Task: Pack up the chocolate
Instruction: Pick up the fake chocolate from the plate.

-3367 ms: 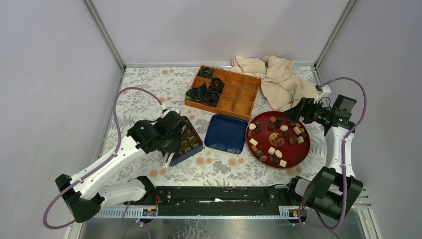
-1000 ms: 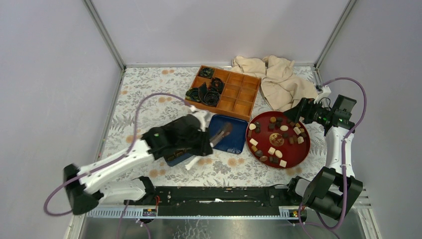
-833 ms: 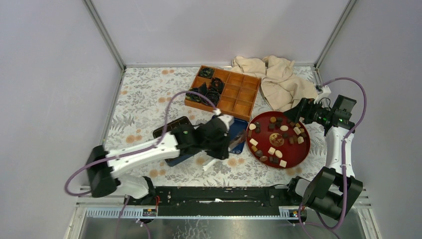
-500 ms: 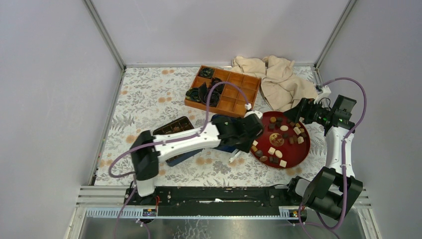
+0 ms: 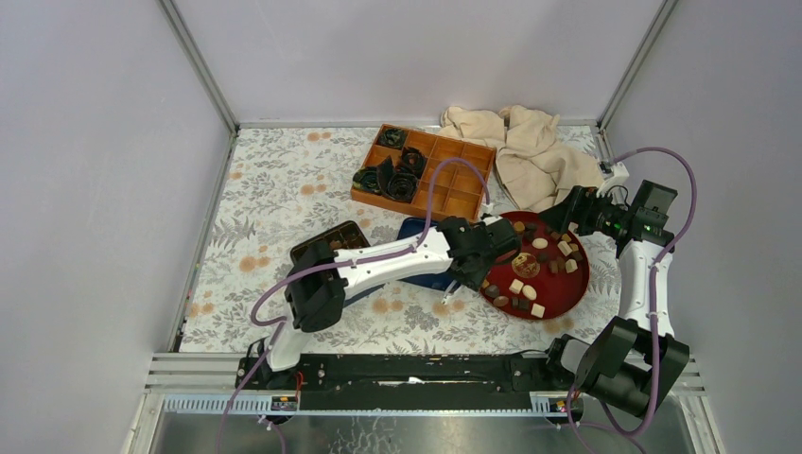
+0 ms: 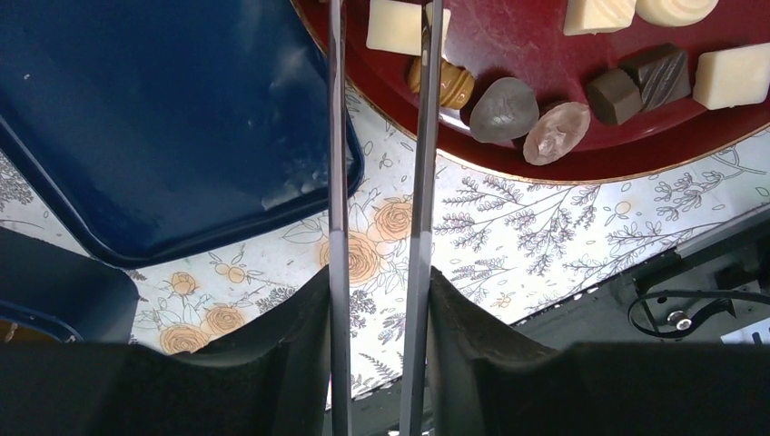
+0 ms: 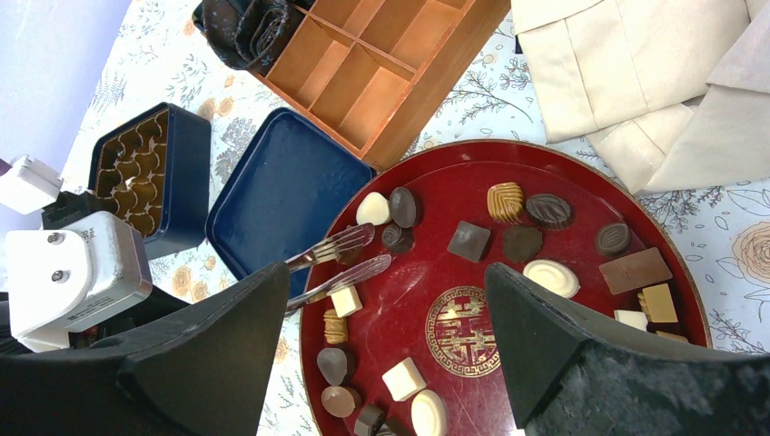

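Top external: the left arm is lying stretched across the table (image 5: pixel 284 189), and the left gripper (image 5: pixel 492 253) is hanging over the left side of the red plate (image 5: pixel 566 287). The loose chocolates (image 5: pixel 540 243) are all sitting on that plate, with dark, brown and white ones mixed together. The right gripper (image 5: pixel 566 216) is hovering over the plate's far-right edge. A beige cloth (image 5: pixel 530 151) is lying crumpled behind the plate. Next to it, a wooden tray (image 5: pixel 435 144) is holding black paper cups (image 5: pixel 388 178) in its left compartments. A blue box (image 5: pixel 331 248) is sitting on the table left of the plate, near the arm's elbow.

Left wrist: the thin metal fingers (image 6: pixel 338 182) are standing apart with a clear gap, pointing across the plate's rim. A white square (image 6: pixel 390 25) is showing between them near the top edge. From this angle I can't tell whether anything is touching it. The blue lid (image 6: pixel 163 118) is lying just beside the plate.

Right wrist: this one is clearing it up. The left gripper's fingers are hovering parted over the plate with bare red showing between them, so they're gripping nothing. The white square is sitting just beside the nearer finger. The right gripper's own fingers are spread wide, also with nothing between them. The box is showing a brown moulded insert.
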Controlling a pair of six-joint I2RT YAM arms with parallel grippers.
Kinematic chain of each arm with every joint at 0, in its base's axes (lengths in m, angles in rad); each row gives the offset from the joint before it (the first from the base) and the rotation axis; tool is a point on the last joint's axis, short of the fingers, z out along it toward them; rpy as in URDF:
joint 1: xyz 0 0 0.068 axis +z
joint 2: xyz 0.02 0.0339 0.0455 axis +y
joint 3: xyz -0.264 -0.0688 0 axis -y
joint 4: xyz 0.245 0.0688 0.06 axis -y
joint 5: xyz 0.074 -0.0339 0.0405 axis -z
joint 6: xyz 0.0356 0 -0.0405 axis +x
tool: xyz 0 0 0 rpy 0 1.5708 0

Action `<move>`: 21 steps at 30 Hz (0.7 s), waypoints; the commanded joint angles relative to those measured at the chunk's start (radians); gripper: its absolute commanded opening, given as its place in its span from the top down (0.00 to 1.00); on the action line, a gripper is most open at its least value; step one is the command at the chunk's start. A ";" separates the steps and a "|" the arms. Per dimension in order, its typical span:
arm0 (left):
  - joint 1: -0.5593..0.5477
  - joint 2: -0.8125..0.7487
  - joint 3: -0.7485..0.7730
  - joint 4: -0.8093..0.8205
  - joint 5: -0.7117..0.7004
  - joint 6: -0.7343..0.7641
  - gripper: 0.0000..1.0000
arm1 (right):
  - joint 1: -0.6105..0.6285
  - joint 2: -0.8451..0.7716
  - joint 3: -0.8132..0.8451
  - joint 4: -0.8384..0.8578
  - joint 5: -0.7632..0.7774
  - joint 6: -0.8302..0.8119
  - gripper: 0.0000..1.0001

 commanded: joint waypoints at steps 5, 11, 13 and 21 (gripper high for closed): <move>0.008 0.052 0.095 -0.048 -0.034 0.035 0.54 | -0.007 -0.001 0.017 0.005 -0.030 -0.010 0.14; 0.028 0.094 0.146 -0.067 -0.025 0.057 0.53 | -0.009 -0.001 0.018 0.003 -0.031 -0.012 0.13; 0.033 0.104 0.161 -0.074 -0.028 0.061 0.53 | -0.009 -0.001 0.018 0.003 -0.031 -0.012 0.13; 0.053 0.146 0.216 -0.096 -0.032 0.078 0.52 | -0.008 -0.001 0.019 0.003 -0.035 -0.012 0.13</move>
